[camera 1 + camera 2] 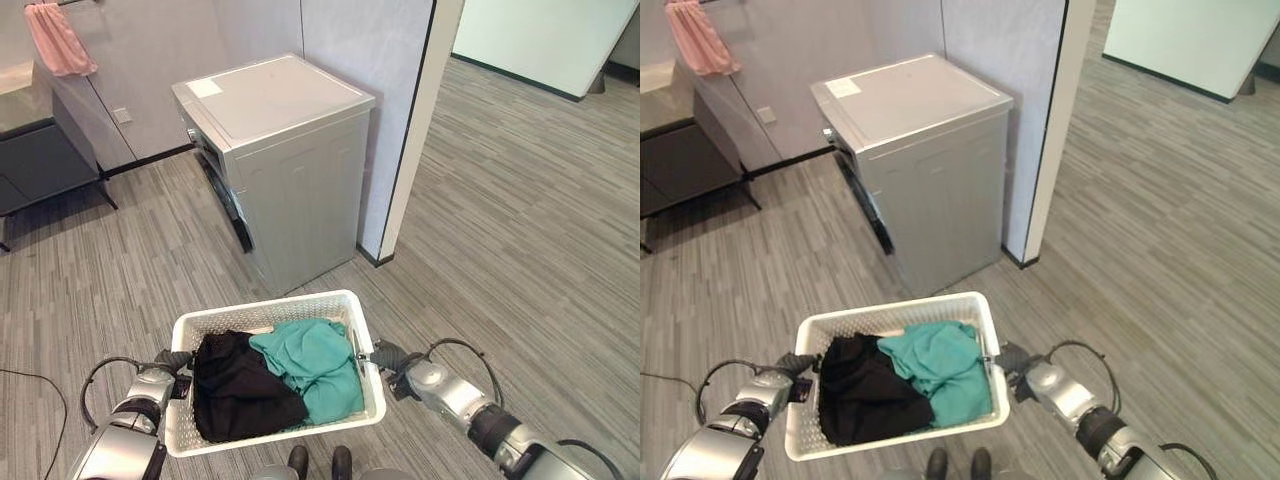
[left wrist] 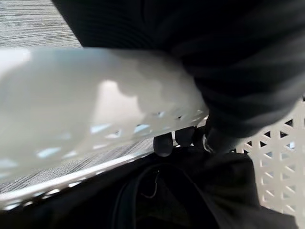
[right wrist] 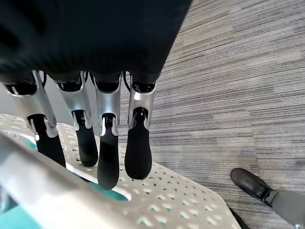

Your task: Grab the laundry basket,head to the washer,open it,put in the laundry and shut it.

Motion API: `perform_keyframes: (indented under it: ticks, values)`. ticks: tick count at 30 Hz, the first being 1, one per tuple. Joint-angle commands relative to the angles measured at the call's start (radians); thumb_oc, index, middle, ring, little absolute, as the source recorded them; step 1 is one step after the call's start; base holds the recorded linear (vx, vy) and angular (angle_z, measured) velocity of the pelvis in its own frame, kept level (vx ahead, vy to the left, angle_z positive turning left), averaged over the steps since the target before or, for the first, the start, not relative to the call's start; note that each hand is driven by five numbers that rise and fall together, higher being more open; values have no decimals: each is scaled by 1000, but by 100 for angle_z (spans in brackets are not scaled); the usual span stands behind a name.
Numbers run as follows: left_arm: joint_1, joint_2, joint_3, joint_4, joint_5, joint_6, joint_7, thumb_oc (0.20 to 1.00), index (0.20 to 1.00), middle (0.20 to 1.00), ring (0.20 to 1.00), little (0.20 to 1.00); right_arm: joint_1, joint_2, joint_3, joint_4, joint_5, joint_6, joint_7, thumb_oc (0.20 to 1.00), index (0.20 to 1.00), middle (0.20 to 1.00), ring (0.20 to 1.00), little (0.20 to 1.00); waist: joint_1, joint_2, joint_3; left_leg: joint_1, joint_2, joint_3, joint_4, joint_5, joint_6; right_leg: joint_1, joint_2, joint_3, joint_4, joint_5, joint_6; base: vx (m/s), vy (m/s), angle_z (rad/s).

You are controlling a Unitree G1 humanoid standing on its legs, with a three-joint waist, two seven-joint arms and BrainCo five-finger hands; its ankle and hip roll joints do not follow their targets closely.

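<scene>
Grey striped plank flooring [image 1: 520, 200] runs under a boxy silver washer [image 1: 290, 170], door closed. Nearer, the left hand [image 1: 172, 361] curls round one rim of a white perforated plastic laundry basket [image 1: 270, 315] holding crumpled black cloth [image 1: 235, 390] and teal cloth [image 1: 318, 365]; the right hand [image 1: 385, 357] hooks the opposite rim.

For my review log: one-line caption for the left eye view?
Both hands carry the white laundry basket, black and teal clothes inside, toward the closed washer.
</scene>
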Motion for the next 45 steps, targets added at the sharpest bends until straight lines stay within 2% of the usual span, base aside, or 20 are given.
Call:
perform_keyframes:
  ticks: [1,3,4,5,7,9,11,15,18,20,23,26,35,37,38,39,40,42,43,45]
  values:
    - [-146,40,-53,33,47,-4,-34,200,200,200,200,200,-84,153,-60,-188,233,-109,146,200,200,200,200,200,-15,-61,25,-17,-50,68,219,-184,26,27,-72,53,73,-122,126,-26,-47,17]
    - [-214,46,-101,28,63,2,-46,200,200,200,200,200,-92,120,-75,-200,242,-112,142,200,200,200,200,200,-30,-66,35,-66,-4,183,271,-172,26,29,-89,-4,85,-130,124,-50,-48,46]
    - [-214,46,-101,28,63,2,-46,200,200,200,200,200,-92,120,-75,-200,242,-112,142,200,200,200,200,200,-31,-66,34,-67,-4,183,270,-172,26,29,-89,-4,86,-130,124,-87,-39,110]
    - [-262,42,-125,27,75,1,-42,200,200,200,200,200,-89,96,-100,-217,256,-121,125,200,200,200,200,200,-59,-73,38,-82,73,324,286,-163,27,24,-104,-55,89,-131,129,-47,-38,129]
    - [-329,32,-166,28,114,1,-46,200,200,200,200,200,-75,84,-137,-203,266,-128,103,200,200,200,200,200,-50,-80,47,-112,118,353,275,-137,21,35,-104,-96,85,-139,132,-29,-42,118]
    - [-371,21,-193,14,119,-9,-42,200,200,200,200,200,-47,69,-165,-217,275,-141,94,200,200,200,200,200,-48,-90,71,-193,203,386,261,-46,-3,43,-120,-160,82,-148,133,10,2,82]
    - [-368,15,-194,12,128,-10,-43,200,200,200,200,200,-20,59,-177,-229,275,-137,90,200,200,200,200,200,-39,-80,78,-197,231,371,223,-34,-25,57,-131,-177,83,-163,143,143,89,44]
    - [-346,27,-192,12,104,-21,-41,200,200,200,200,200,15,60,-178,-233,281,-142,99,200,200,200,200,200,-16,-48,79,-166,233,330,14,60,-38,68,-116,-188,68,-182,151,175,147,41]
    - [-340,40,-193,6,94,-28,-38,200,200,200,200,200,2,45,-173,-239,269,-142,98,200,200,200,200,200,-5,-39,92,-200,247,310,26,78,-48,71,-137,-182,89,-198,153,261,239,7]
    - [-318,41,-179,11,66,-30,-45,200,200,200,200,200,17,54,-180,-240,264,-132,95,200,200,200,200,200,5,-37,92,-208,235,291,67,63,-43,92,-156,-165,100,-209,167,306,258,2]
    - [-237,47,-135,-1,55,-35,-59,200,200,200,200,200,53,53,-189,-256,239,-112,118,200,200,200,200,200,18,-35,58,-206,185,325,140,-11,-8,138,-234,-135,90,-209,202,406,303,-37]
    - [-201,55,-98,-10,32,-42,-56,200,200,200,200,200,39,62,-188,-252,217,-109,115,200,200,200,200,200,27,-35,43,-206,164,359,161,-48,7,131,-273,-110,66,-181,222,216,219,-22]
    - [-213,66,-113,-28,51,-43,-58,200,200,200,200,200,21,109,-211,-243,222,-113,104,200,200,200,200,200,42,-39,11,-179,94,396,127,-99,59,96,-350,-92,106,-104,269,160,193,-5]
    - [-224,53,-132,-42,52,-42,-63,200,200,200,200,200,12,118,-209,-238,226,-115,104,200,200,200,200,200,38,-27,24,-123,59,410,83,-118,89,-6,-387,-75,270,5,278,88,295,-21]
    - [-236,55,-141,-46,49,-44,-55,200,200,200,200,200,2,118,-208,-238,230,-117,103,200,200,200,200,200,27,-13,42,-108,60,408,68,-119,96,-61,-365,-57,354,14,275,-10,223,-23]
    - [-253,54,-159,-54,47,-46,-58,200,200,200,200,200,7,115,-213,-246,236,-118,105,200,200,200,200,200,-1,-4,58,-95,58,386,52,-114,98,-122,-290,21,422,-2,271,18,171,-25]
    - [-264,52,-171,-58,47,-45,-63,200,200,200,200,200,12,111,-218,-247,244,-123,105,200,200,200,200,200,-24,4,73,-75,48,364,47,-120,101,-159,-239,46,450,-35,275,86,100,-13]
    - [-298,40,-195,-58,51,-46,-80,200,200,200,200,200,41,92,-229,-267,278,-133,107,200,200,200,200,200,-82,9,91,-27,23,314,25,-130,101,-247,-104,112,462,-113,248,198,75,74]
    - [-307,28,-201,-59,62,-41,-87,200,200,200,200,200,56,84,-232,-271,286,-137,107,200,200,200,200,200,-94,5,91,-9,11,303,17,-133,102,-286,-75,110,422,-110,234,249,48,104]
    - [-306,12,-196,-55,78,-40,-87,200,200,200,200,200,80,72,-244,-269,291,-144,100,200,200,200,200,200,-117,0,98,41,-12,282,5,-149,101,-300,-74,70,345,-85,219,252,4,46]
